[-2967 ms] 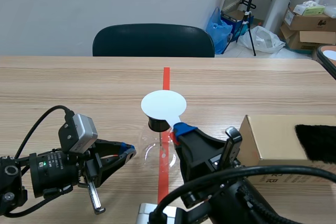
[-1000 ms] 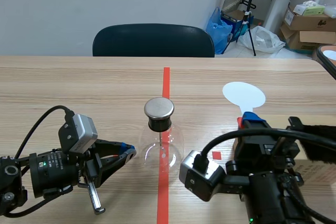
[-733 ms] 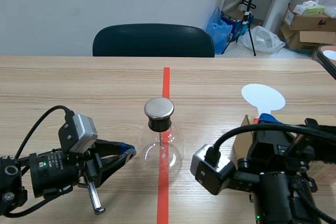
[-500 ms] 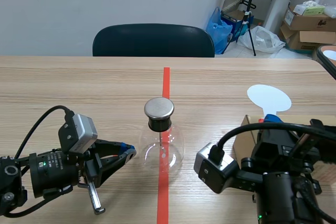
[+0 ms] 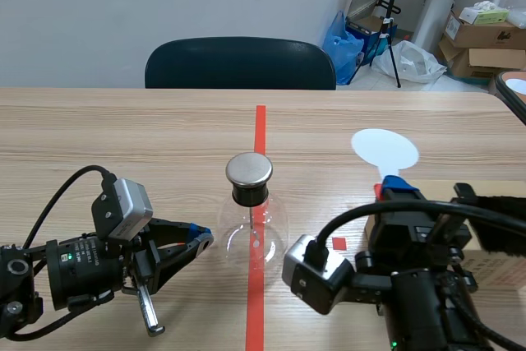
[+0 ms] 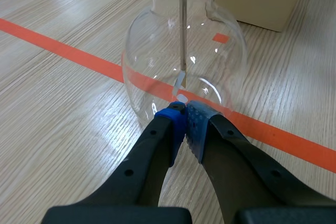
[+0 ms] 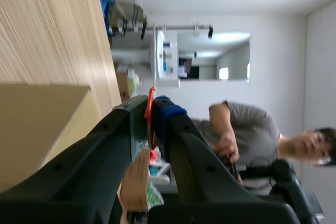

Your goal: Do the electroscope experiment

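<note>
The electroscope, a round glass flask (image 5: 251,232) with a metal cap (image 5: 249,168), stands on the red tape line. In the left wrist view a thin rod hangs inside the flask (image 6: 184,66). My left gripper (image 5: 203,241) is shut on nothing, its tips (image 6: 185,119) just short of the flask's left side. My right gripper (image 5: 390,188) stands raised to the right of the flask, shut on the red handle of a white round paddle (image 5: 385,150). In the right wrist view the paddle (image 7: 154,51) shows edge-on between the fingers of that gripper (image 7: 150,109).
A cardboard box (image 5: 493,262) with black fur (image 5: 503,221) on top sits at the right, under and behind my right arm. A dark chair (image 5: 240,63) stands beyond the far table edge. A person (image 7: 241,129) shows in the background of the right wrist view.
The right gripper carried the paddle from over the flask's cap out to the right, and in the last half second brought it partly back to the left. The left arm kept still.
</note>
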{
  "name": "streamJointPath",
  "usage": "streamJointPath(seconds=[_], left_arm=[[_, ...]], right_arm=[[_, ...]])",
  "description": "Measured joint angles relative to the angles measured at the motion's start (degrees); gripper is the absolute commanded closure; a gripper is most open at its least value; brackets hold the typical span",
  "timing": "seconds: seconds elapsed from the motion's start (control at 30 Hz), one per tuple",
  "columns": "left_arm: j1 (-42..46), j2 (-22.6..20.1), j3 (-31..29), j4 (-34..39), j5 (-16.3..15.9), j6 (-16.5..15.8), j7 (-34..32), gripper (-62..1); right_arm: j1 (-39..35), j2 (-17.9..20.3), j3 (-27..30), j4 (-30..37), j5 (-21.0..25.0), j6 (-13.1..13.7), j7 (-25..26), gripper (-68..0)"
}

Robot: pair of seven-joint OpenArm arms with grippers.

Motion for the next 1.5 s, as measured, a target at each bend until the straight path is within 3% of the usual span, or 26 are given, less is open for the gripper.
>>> streamJointPath(seconds=[0.27,0.7,0.87,1.5], left_arm=[[0.0,0.0,0.0,0.0,0.0,0.0,0.0,-3.1],[0.0,0.0,0.0,0.0,0.0,0.0,0.0,-3.1],[0.0,0.0,0.0,0.0,0.0,0.0,-0.02,-3.1],[0.0,0.0,0.0,0.0,0.0,0.0,-0.02,-3.1]], right_arm=[[0.0,0.0,0.0,0.0,0.0,0.0,12.81,-1.1],[0.0,0.02,0.0,0.0,0.0,0.0,27.82,-1.1],[0.0,0.02,0.0,0.0,0.0,0.0,30.56,-1.1],[0.0,0.0,0.0,0.0,0.0,0.0,30.56,-1.1]])
